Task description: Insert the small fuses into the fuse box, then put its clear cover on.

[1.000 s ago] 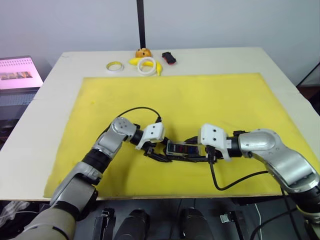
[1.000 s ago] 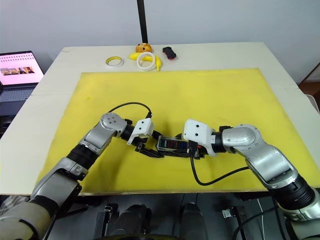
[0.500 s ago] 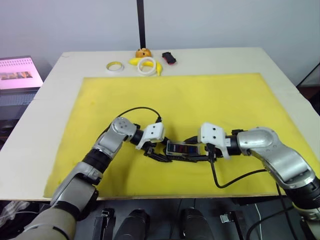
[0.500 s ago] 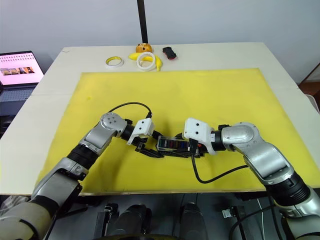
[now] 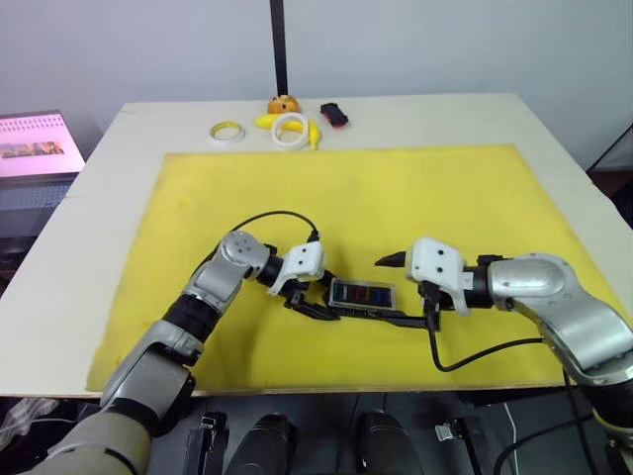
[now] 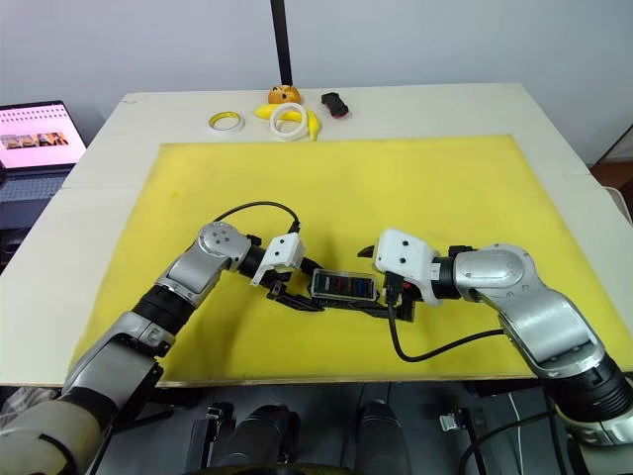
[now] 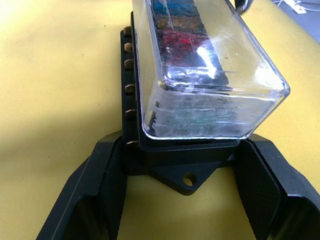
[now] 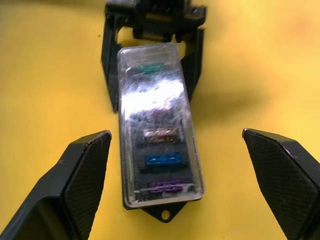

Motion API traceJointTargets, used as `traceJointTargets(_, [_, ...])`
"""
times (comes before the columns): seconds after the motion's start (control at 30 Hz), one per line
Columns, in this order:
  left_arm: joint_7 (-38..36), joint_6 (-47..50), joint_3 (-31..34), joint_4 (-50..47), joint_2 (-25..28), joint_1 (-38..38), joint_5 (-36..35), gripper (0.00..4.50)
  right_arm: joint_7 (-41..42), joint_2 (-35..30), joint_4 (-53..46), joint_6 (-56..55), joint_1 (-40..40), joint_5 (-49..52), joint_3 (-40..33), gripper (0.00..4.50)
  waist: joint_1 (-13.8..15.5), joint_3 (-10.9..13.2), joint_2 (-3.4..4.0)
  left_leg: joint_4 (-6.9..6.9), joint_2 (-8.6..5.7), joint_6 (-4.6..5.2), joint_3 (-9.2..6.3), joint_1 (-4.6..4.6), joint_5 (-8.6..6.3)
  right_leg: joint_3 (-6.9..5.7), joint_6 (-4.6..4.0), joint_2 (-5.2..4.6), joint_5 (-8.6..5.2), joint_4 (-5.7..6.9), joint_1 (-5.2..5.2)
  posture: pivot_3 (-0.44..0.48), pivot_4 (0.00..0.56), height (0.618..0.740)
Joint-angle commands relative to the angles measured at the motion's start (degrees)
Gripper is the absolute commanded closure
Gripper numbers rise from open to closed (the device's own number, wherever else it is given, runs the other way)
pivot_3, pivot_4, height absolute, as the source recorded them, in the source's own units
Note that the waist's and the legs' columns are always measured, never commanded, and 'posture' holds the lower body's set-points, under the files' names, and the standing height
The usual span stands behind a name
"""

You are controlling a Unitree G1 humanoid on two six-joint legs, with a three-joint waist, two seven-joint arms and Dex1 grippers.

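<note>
Fingers of our left gripper (image 7: 187, 200) clamp the near end of the fuse box (image 7: 150, 150) on the yellow mat (image 5: 396, 188). Our right gripper (image 8: 175, 195) is spread wide, touching nothing. We see the clear cover (image 8: 155, 130) seated over the coloured fuses (image 8: 161, 160).

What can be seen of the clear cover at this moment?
The clear cover is a transparent, glossy, scuffed plastic lid with rounded corners, seated on top of the black fuse box, lying flat on the yellow mat. Green, red, blue and purple fuses show through it. The left hand brackets the box's end, its fingers beside the base; the right hand is open, clear of the cover.
</note>
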Motion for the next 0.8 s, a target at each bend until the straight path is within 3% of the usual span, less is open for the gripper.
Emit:
traceJointTargets(0.03, [0.96,-0.19,1.23,-0.41,-0.19,-0.80,0.61,1.97,-0.38,1.55,-3.09,-1.42,0.18,2.88,-3.12,0.04,0.01,0.00,0.00,0.00,0.00,0.00,0.00,0.00,0.00,0.00,0.00,0.00,0.00,0.00,0.00,0.000,0.150,0.740])
traceJointTargets(0.1, [0.99,-0.28,1.26,-0.32,-0.29,-0.84,0.62,1.97,-0.22,2.68,-3.88,-2.11,0.93,4.36,-3.76,0.04,0.03,0.00,0.00,0.00,0.00,0.00,0.00,0.00,0.00,0.00,0.00,0.00,0.00,0.00,0.00,0.000,0.150,0.740])
traceJointTargets(0.13, [1.07,-0.30,1.24,-0.34,-0.42,-0.82,0.63,1.97,-0.46,3.91,-4.24,-2.13,1.76,5.60,-4.12,0.28,0.04,0.00,0.00,0.00,0.00,0.00,0.00,0.00,0.00,0.00,0.00,0.00,0.00,0.00,0.00,0.000,0.150,0.740])
traceJointTargets(0.2, [1.17,-0.30,1.22,-0.42,-0.60,-0.74,0.63,1.97,-0.74,5.41,-4.62,-1.87,3.09,7.16,-4.34,0.90,0.05,0.00,0.00,0.00,0.00,0.00,-0.02,0.00,0.00,-0.01,0.00,0.00,0.00,0.00,0.01,0.000,0.150,0.740])
traceJointTargets(0.3, [1.19,-0.20,1.27,-0.72,-0.68,-0.51,0.66,1.97,-1.69,6.87,-3.45,-3.10,4.37,5.84,-3.06,2.28,0.04,0.00,0.00,0.01,-0.01,0.00,-0.02,0.00,0.00,-0.01,0.00,-0.01,0.00,0.00,0.01,0.000,0.150,0.740])
traceJointTargets(0.8, [1.48,0.05,1.53,-1.30,-0.37,-0.09,0.90,1.97,-2.45,8.17,1.00,-6.35,4.45,1.13,0.65,2.28,0.02,0.00,0.00,0.00,-0.02,0.00,-0.02,0.01,0.00,-0.01,0.00,0.00,0.00,0.01,0.02,0.000,0.150,0.740])
